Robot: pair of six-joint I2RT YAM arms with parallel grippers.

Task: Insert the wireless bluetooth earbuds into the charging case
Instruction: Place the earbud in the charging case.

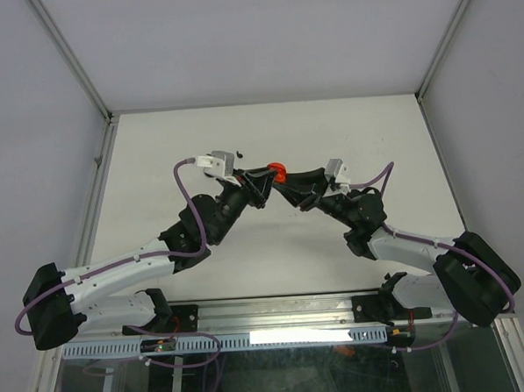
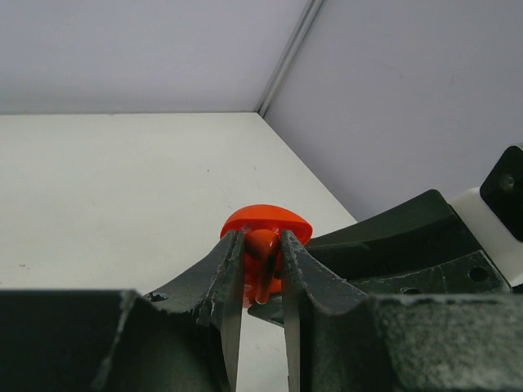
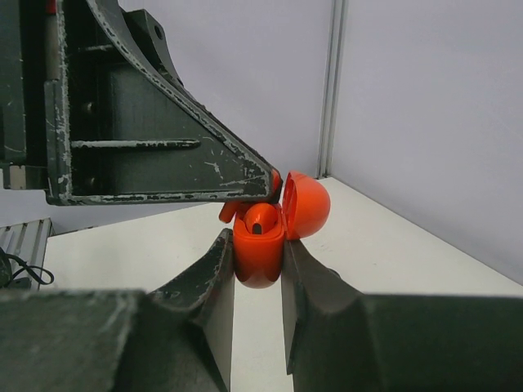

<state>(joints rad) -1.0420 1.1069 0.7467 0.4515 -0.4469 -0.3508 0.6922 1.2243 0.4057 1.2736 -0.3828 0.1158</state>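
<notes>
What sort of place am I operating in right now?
Probably a lab test cell, not a home or shop: a white table, plain grey panel walls in aluminium framing, and the left arm and right arm bolted to a rail.

This looks like a robot lab. A white table sits inside plain gray walls, with metal posts at its far corners. The left arm and right arm are bolted to a metal rail along the near edge.
</notes>
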